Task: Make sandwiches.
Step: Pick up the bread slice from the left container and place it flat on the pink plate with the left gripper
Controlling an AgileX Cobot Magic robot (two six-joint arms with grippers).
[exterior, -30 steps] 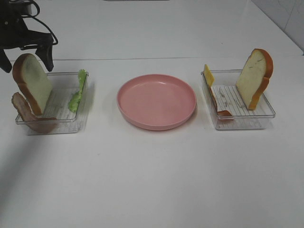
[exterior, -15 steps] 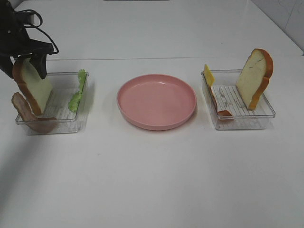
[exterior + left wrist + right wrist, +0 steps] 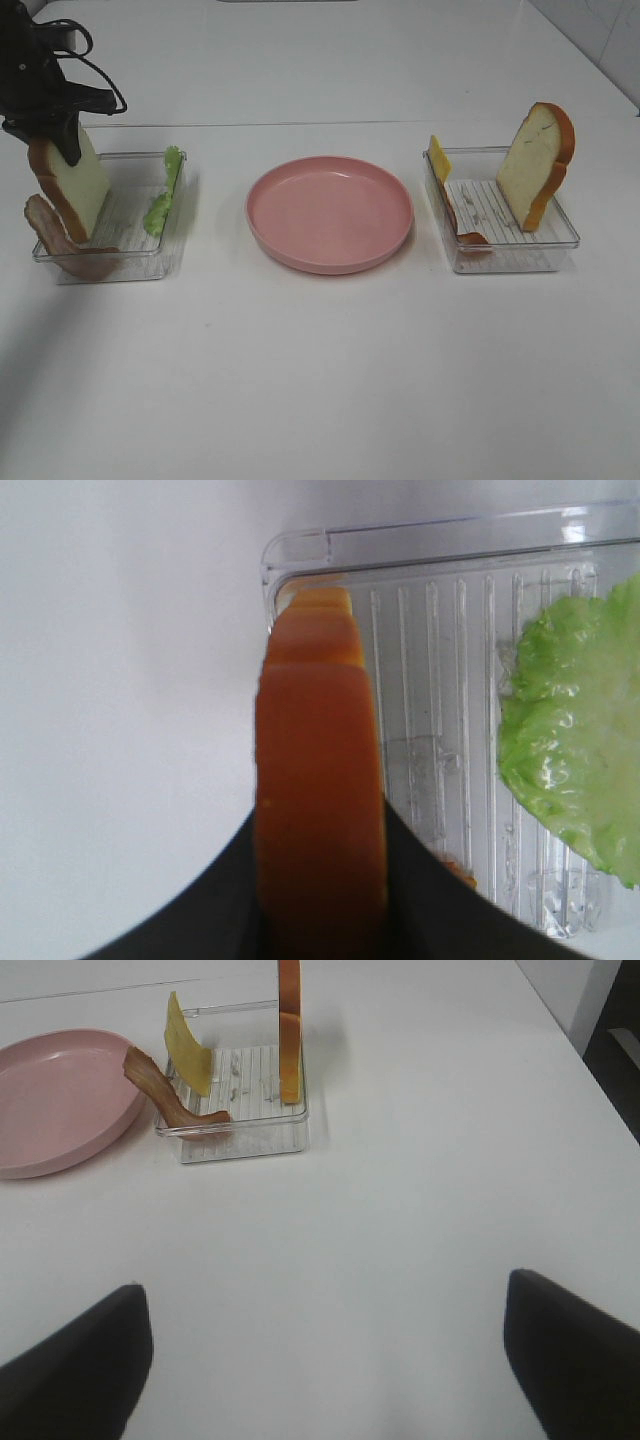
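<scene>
Left bread slice point(image 3: 82, 190) upright in left tray point(image 3: 140, 262), top crust pinched by left tool point(image 3: 55, 138); the head view shows fingers point(image 3: 420, 910) flanking the crust. Right tool point(image 3: 330, 1360) wide, empty, seen only from its own wrist. Count: two slices, right bread slice point(image 3: 535, 165) in right tray point(image 3: 510, 260); two bacon strips point(image 3: 60, 245) point(image 3: 465, 235); one lettuce point(image 3: 163, 200), cheese point(image 3: 439, 160), plate point(image 3: 330, 262). All on bench point(image 3: 320, 380).
</scene>
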